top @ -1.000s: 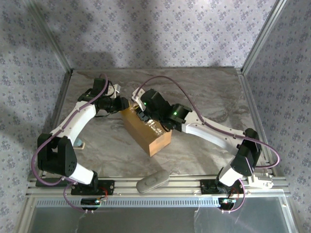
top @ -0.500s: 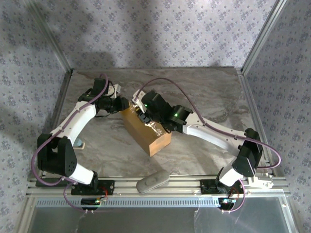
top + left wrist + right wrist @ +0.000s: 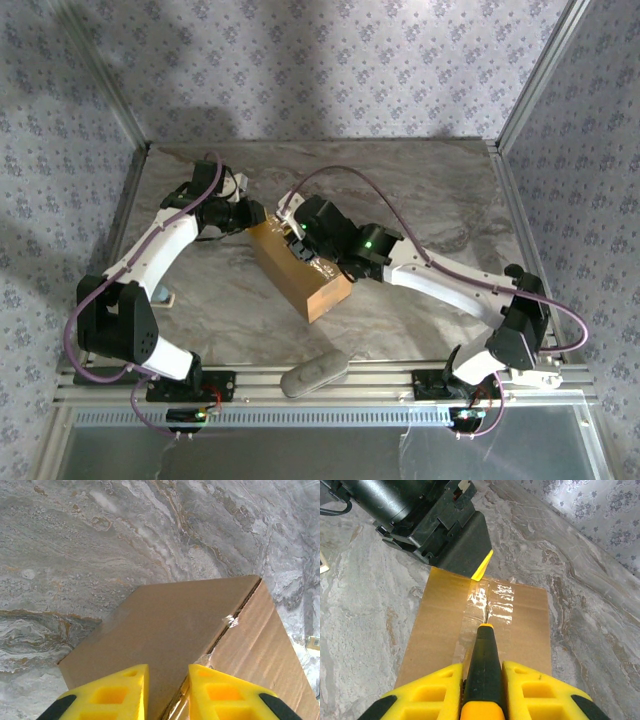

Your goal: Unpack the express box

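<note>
Right on the seam: knife tip meets the tape

The right fingers (image 3: 435, 690) are clenched on a knife (image 3: 485, 652) with a black and yellow handle, which juts forward between them. Its tip touches the shiny tape (image 3: 492, 597) running along the middle of the box (image 3: 437, 630) top, and the tape glints just ahead of the tip. At the far end of that top, seen from the right wrist, a yellow tip of the left fingers (image 3: 482, 569) pokes out under their black housing, at the box's edge.

Seen from the left wrist, the left fingers (image 3: 122, 692) stand a narrow gap apart, one on each side of a box (image 3: 165, 625) edge where a smooth face meets a ribbed one. Whether they pinch the cardboard I cannot tell. A scrap of clear tape clings to that edge.

From above, the box (image 3: 300, 285) lies at a slant near the middle of the marbled tabletop (image 3: 430, 190), between the two arms, its top closed. A grey oblong thing (image 3: 313, 372) rests at the near edge, apart from the box.
</note>
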{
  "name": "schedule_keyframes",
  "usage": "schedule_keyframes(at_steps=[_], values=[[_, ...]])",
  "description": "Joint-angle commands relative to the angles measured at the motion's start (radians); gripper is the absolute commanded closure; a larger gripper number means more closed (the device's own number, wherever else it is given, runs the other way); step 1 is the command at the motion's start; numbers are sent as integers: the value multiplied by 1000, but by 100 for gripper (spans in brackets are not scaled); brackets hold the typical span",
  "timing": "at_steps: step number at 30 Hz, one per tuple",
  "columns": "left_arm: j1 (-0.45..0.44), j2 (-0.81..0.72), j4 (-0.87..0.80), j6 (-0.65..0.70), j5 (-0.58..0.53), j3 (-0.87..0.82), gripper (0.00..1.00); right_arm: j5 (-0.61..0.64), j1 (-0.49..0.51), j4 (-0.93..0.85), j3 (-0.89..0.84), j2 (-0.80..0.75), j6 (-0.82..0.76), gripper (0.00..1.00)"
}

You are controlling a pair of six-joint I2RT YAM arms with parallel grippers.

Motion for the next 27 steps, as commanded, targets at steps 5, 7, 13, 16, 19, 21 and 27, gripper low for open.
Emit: schedule_keyframes(at_steps=[5, 7, 13, 16, 19, 21, 27], values=[[18, 63, -82, -27, -217, -31, 76, -38, 34, -207, -38, -54, 51, 100], [18, 64, -81, -34, -222, -33, 76, -38, 36, -211, -43, -60, 60, 100], [18, 63, -73, -51, -231, -38, 77, -46, 39, -220, -69, -83, 90, 100], [18, 63, -68, -59, -232, -38, 77, -48, 44, -231, -80, -91, 105, 100], [18, 64, -66, -62, -234, -39, 77, -45, 51, -241, -94, -100, 117, 100], [18, 63, -66, -63, -236, -38, 77, -43, 52, -249, -99, -105, 124, 100], [17, 60, -63, -72, -245, -45, 78, -35, 59, -273, -104, -115, 136, 100]])
